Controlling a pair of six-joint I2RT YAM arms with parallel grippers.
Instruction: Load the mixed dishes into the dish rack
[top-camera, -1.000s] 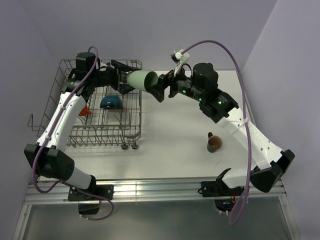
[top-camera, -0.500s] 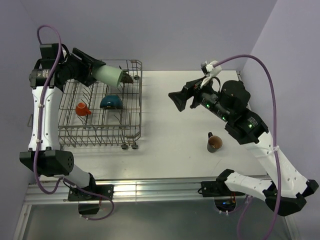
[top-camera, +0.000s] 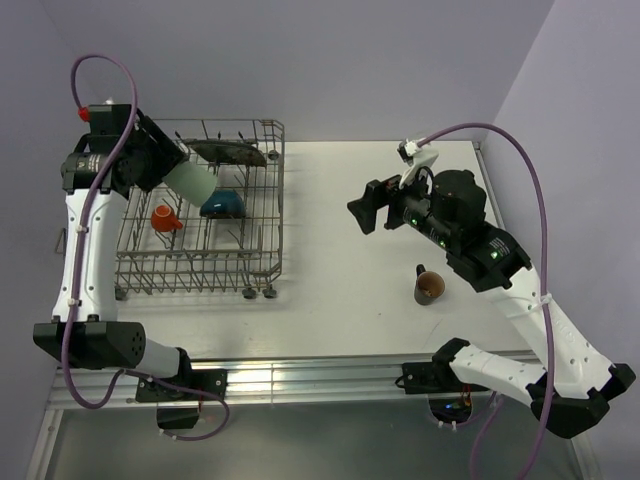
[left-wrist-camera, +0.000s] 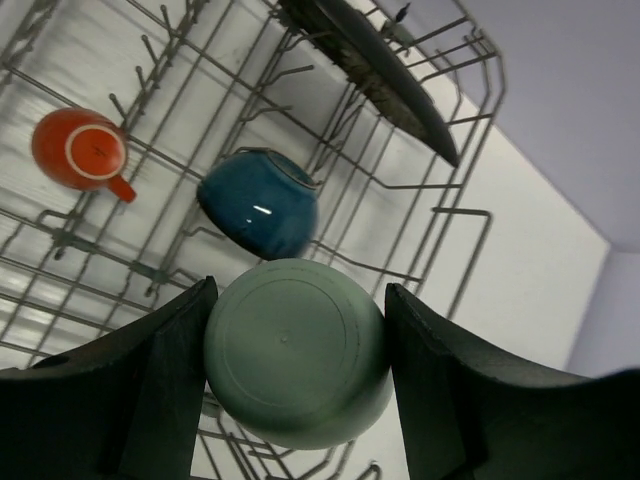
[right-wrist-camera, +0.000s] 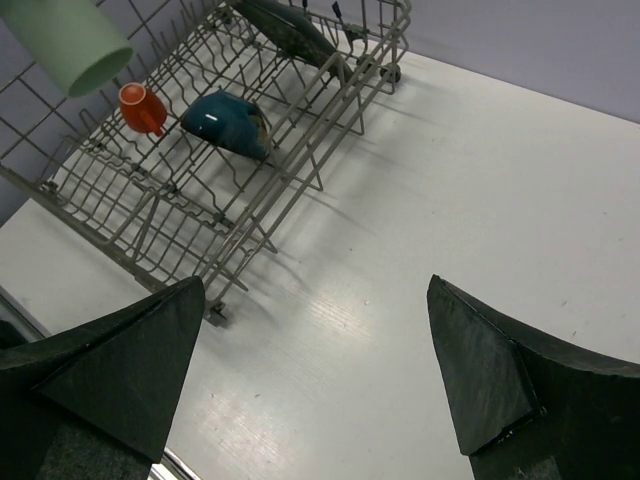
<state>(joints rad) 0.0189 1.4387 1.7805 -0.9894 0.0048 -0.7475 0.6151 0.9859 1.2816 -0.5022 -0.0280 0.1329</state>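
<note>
My left gripper (top-camera: 178, 172) is shut on the pale green mug (top-camera: 192, 183), held above the dish rack (top-camera: 268, 190); its base fills the space between my jaws in the left wrist view (left-wrist-camera: 296, 350). In the rack lie the blue bowl (top-camera: 222, 204) on its side, the orange-red cup (top-camera: 165, 218) and the dark round plate (top-camera: 228, 151) standing at the back. My right gripper (top-camera: 364, 211) is open and empty over the table, right of the rack. The small brown cup (top-camera: 428, 286) stands on the table under my right arm.
The white table (top-camera: 340, 270) lies between the rack and the brown cup. Purple walls close the back and both sides. A metal rail (top-camera: 300, 380) runs along the near edge by the arm bases.
My left gripper has swung the green mug down and back toward the rack's left part. My right gripper has moved slightly right and down, staying open.
</note>
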